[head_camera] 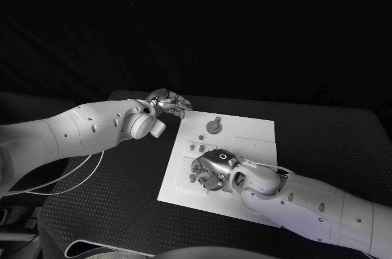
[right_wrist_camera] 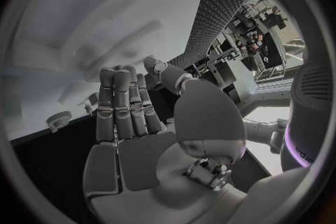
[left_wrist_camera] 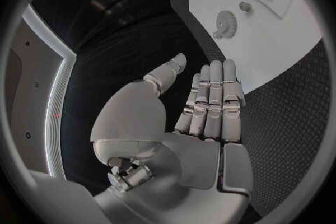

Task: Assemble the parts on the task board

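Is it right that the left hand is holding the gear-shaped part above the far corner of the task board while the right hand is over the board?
Not quite. The left hand holds nothing: the left wrist view shows its fingers straight and its palm bare, and the gear-shaped part lies on the task board. The right hand is over the board.

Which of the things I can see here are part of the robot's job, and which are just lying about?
Part of the job:
- task board
- gear-shaped part lying on it
- small parts on it
- right hand, over the board
- left hand, off the board's corner

Just there:
- black table
- white cable
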